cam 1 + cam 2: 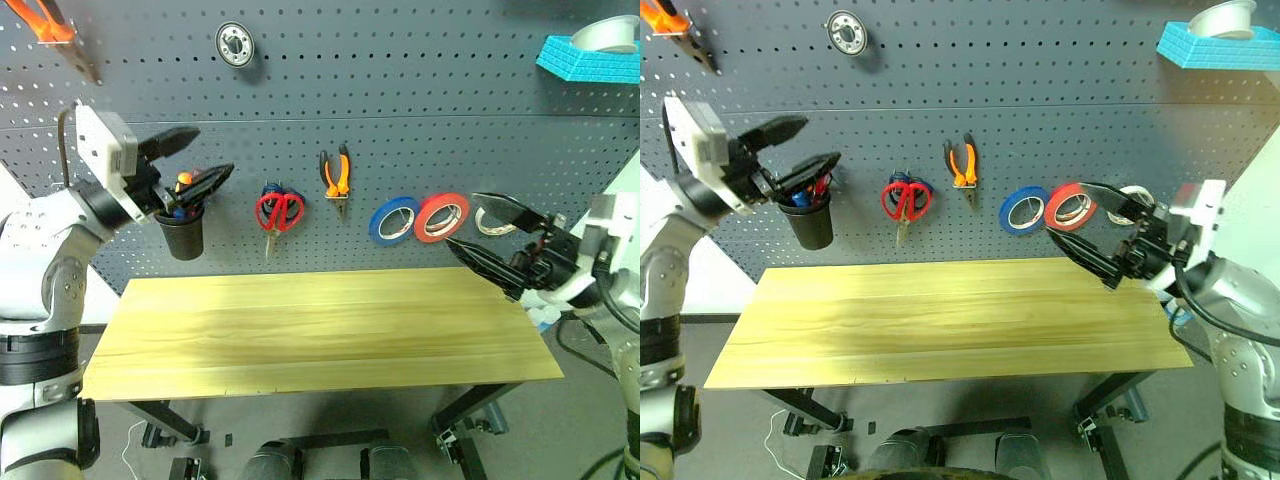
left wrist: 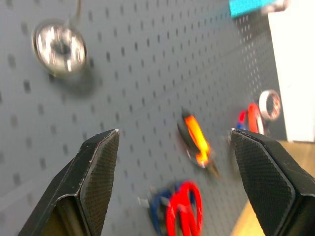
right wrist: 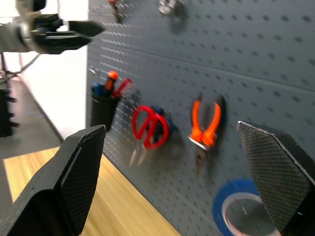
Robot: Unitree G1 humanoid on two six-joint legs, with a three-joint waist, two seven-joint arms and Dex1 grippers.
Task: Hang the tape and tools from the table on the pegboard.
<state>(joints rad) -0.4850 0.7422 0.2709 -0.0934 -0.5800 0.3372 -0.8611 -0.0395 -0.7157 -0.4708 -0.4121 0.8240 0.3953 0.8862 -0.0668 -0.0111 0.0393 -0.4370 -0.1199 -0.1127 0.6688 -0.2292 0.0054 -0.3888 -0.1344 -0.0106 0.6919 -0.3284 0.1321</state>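
Note:
On the pegboard (image 1: 420, 110) hang the red tape (image 1: 441, 217), the orange-and-black pliers (image 1: 336, 175) and the red-handled scissors (image 1: 279, 211). The orange-and-black screwdriver (image 1: 184, 180) stands in a black cup (image 1: 182, 238) hooked to the board. My left gripper (image 1: 213, 151) is open and empty, just above and beside that cup. Over the table's right end my right gripper (image 1: 464, 220) stands open and empty, its fingers in front of the red tape. The table (image 1: 320, 330) top is bare wood. In the right wrist view the scissors (image 3: 150, 128) and pliers (image 3: 205, 123) lie between my open fingers.
A blue roll (image 1: 394, 219) hangs left of the red tape and a whitish roll (image 1: 492, 220) to its right. Blue-handled scissors sit behind the red ones. A turquoise shelf (image 1: 590, 62) carries a roll at top right. A round metal disc (image 1: 235, 44) hangs high on the board.

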